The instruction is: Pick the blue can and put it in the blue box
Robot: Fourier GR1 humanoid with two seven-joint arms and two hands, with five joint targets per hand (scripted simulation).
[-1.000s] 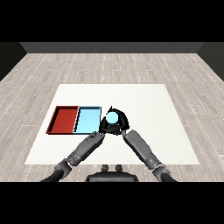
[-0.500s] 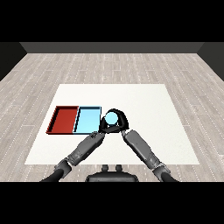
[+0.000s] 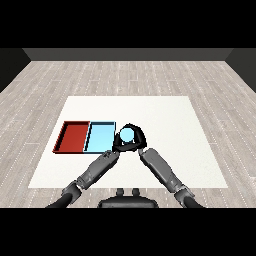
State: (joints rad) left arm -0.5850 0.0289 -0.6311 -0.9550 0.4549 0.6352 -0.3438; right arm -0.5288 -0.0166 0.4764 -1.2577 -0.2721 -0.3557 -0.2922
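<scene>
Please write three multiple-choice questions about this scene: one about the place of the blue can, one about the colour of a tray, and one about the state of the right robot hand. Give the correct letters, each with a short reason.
1. Where is the blue can?
A. Inside the red tray
B. Just right of the light blue tray, held above the table
C. At the far right edge of the table

2. Which colour is the tray on the left of the pair?
A. Red
B. Green
C. Yellow

3. What is the state of the right robot hand?
A. Flat on the table, away from the can
B. Out of sight
C. Curled round the can

Answers:
1. B: the can shows beside the right edge of the light blue tray, not inside it.
2. A: the red tray lies left of the light blue one.
3. C: its black fingers wrap round the can.
</scene>
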